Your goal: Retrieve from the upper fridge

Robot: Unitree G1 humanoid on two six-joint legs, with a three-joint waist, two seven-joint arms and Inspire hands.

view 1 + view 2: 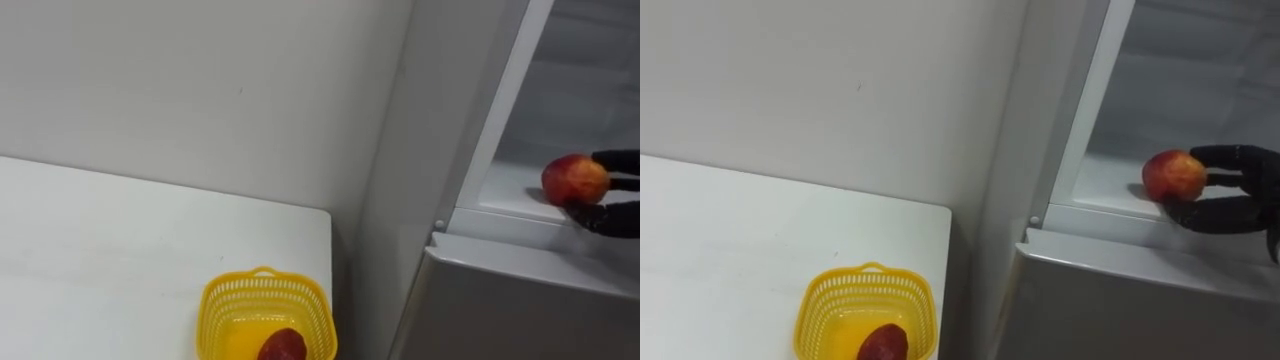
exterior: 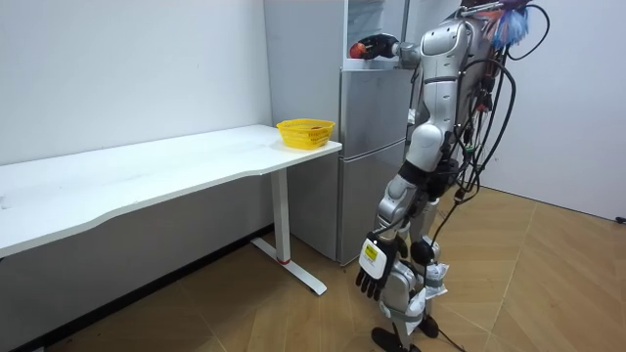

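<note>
A red-yellow apple [image 1: 1174, 176] sits at the front edge of the open upper fridge compartment [image 1: 1110, 190]. My right hand [image 1: 1230, 212] comes in from the right and is curled round it, fingers above and thumb below. In the room view I stand facing the fridge [image 2: 367, 147] with that arm raised to the apple [image 2: 360, 46]. My left hand [image 2: 377, 266] hangs at my side with relaxed fingers, holding nothing.
A yellow plastic basket [image 1: 825, 300] stands on the white table [image 1: 730, 250] near its right corner, next to the fridge, with a dark red fruit [image 1: 883, 343] inside. The closed lower fridge door [image 1: 1120, 300] lies below the hand.
</note>
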